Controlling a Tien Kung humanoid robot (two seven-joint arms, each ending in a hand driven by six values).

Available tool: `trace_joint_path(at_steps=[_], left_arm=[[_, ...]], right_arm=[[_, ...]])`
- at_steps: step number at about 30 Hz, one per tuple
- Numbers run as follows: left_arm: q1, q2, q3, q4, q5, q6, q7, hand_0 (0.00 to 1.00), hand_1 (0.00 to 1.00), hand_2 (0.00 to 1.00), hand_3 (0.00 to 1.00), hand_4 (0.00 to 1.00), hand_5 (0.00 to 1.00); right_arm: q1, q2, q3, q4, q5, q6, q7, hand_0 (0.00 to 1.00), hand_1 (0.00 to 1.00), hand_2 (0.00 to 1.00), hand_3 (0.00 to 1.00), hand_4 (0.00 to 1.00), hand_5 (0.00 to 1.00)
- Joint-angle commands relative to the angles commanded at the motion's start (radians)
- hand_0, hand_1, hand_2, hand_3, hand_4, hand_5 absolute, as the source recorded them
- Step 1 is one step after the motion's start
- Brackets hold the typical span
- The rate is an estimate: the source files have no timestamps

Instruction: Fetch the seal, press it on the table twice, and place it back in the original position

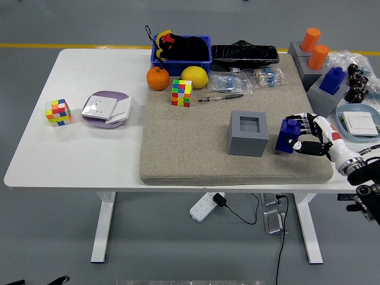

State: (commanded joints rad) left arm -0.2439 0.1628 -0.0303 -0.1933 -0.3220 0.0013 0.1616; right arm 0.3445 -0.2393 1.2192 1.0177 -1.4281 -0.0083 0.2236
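Note:
The seal (pixel 287 136) is a small blue block with a knob on top, held just to the right of the grey square holder (pixel 248 133) on the beige mat (pixel 196 148). My right hand (pixel 304 137) comes in from the right edge and has its fingers curled round the seal's right side. The holder's square recess is empty. The seal's base sits low over the mat; contact with the mat cannot be told. Only the dark fingertips of my left hand show, at the bottom left edge.
A colour cube (pixel 181 93), a pen (pixel 220 98), an orange (pixel 158 78) and a lemon (pixel 195 76) lie at the mat's back. Grey stands with orange and blue seals (pixel 331 85) and a dish (pixel 358 123) crowd the right. Another cube (pixel 58 112) and a purple box (pixel 106 108) sit left.

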Motion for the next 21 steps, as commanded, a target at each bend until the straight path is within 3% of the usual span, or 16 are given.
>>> trace_joint_path(at_steps=[11, 21], left_arm=[[-0.003, 0.006, -0.005, -0.001, 0.01, 0.003, 0.002, 0.812, 0.784, 0.761, 0.798, 0.681, 0.424], [-0.005, 0.01, -0.01, -0.002, 0.021, 0.004, 0.005, 0.812, 0.784, 0.761, 0.798, 0.681, 0.425]], right_arm=[[0.055, -0.014, -0.009, 0.132, 0.038, 0.004, -0.004, 0.584, 0.46, 0.46, 0.495, 0.683, 0.002], [0.109, 0.013, -0.13, 0.128, 0.083, 0.012, -0.005, 0.582, 0.458, 0.46, 0.496, 0.684, 0.002]])
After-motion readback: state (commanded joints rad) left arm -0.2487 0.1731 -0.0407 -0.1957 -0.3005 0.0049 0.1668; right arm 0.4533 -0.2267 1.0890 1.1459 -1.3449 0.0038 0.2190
